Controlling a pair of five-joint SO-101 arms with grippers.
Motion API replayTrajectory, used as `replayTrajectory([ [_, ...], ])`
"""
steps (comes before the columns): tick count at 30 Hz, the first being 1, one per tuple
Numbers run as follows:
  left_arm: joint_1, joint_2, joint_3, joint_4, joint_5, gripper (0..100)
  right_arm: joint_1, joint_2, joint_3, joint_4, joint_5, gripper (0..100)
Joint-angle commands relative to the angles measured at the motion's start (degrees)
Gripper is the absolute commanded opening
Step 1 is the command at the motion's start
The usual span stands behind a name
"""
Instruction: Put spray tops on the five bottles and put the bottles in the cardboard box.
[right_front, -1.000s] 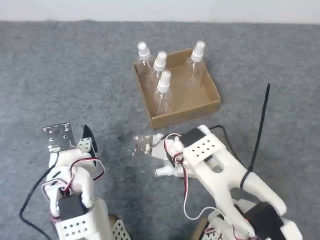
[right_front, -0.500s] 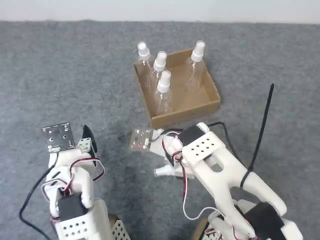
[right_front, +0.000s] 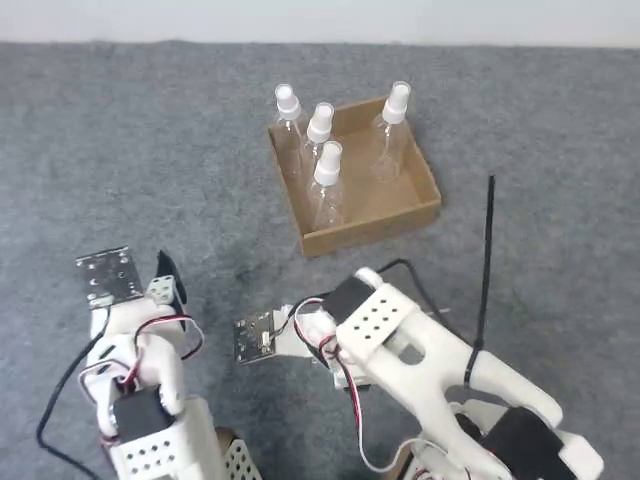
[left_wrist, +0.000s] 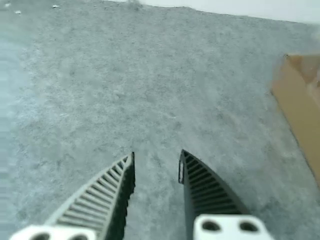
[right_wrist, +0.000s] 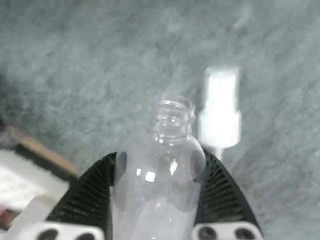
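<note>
Surface: grey carpet (right_front: 150, 150) covers the whole work area; its pile is short and mottled
Room: a pale wall (right_front: 320, 20) runs as a strip along the far edge of the carpet
Cardboard box: the cardboard box (right_front: 370, 228) sits open-topped on the carpet beyond both arms, turned slightly askew; one brown wall of it edges into the left wrist view
Capped bottles: four capped bottles (right_front: 327, 195) stand upright with white spray tops on; three are plainly inside the box, two near its left wall and one by the far right corner; the fourth stands at the far left corner, and whether it is inside the wall I cannot tell
Around the arms: a circuit board (right_front: 255, 338) on the right arm's wrist juts out to the left, clear of that gripper; a like board sits on the left arm's wrist; a thin black strip (right_front: 487, 260) stands up beside the right arm; red and white wires loop along both arms
Left gripper: the left gripper (left_wrist: 156, 156) hangs over bare carpet with its ribbed jaws parted and nothing between them; the box is well apart from it
Right gripper: the right gripper (right_wrist: 160, 157) is clamped around the open bottle (right_wrist: 160, 175)
Open bottle: clear plastic, neck uncapped and pointing away from the wrist, body gripped on both sides by the black jaws
Spray top: a loose white spray top (right_wrist: 220, 115) lies on the carpet just beside the bottle's neck, apart from the jaws
</note>
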Motion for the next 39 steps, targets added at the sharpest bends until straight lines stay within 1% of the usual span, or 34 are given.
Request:
replayTrajectory([
  [1, -2.55, -1.05, -0.92, -3.6, -0.26, 14, -0.84, -2.77, 2.64, -7.87, 0.44, 3.2],
  [3, -2.64, -1.05, -0.92, -3.6, -0.26, 14, -0.84, -2.77, 3.52, -10.68, -0.18, 3.1],
  [9, -2.64, -1.05, -0.92, -3.6, -0.26, 14, -0.84, -1.89, 4.13, -19.21, -5.27, 3.2],
  [14, -2.64, -1.05, -0.92, -3.6, -0.26, 14, -0.66, 6.11, 3.78, -30.11, -10.2, 3.2],
  [17, -2.64, -1.05, -0.92, -3.6, -0.26, 14, 0.22, 9.1, 2.9, -33.8, -14.07, 3.1],
  [23, -2.64, -1.05, -0.92, -3.6, -0.26, 14, 4.79, 7.34, -2.11, -31.34, -21.01, 3.1],
  [26, -2.64, -1.05, -0.92, -3.6, -0.26, 14, 6.11, 4.0, -2.2, -31.34, -24.18, 3.1],
  [28, -2.64, -1.05, -0.92, -3.6, -0.26, 14, 6.9, 0.4, -2.2, -29.41, -26.11, 3.1],
  [35, -2.37, -1.05, -0.92, -3.25, -0.35, 14, 7.96, -16.75, -2.2, -20.09, -26.99, 3.3],
  [39, -2.29, -1.05, -1.1, -1.85, -0.35, 20, 10.07, -22.29, -2.02, -15.87, -26.99, 3.4],
])
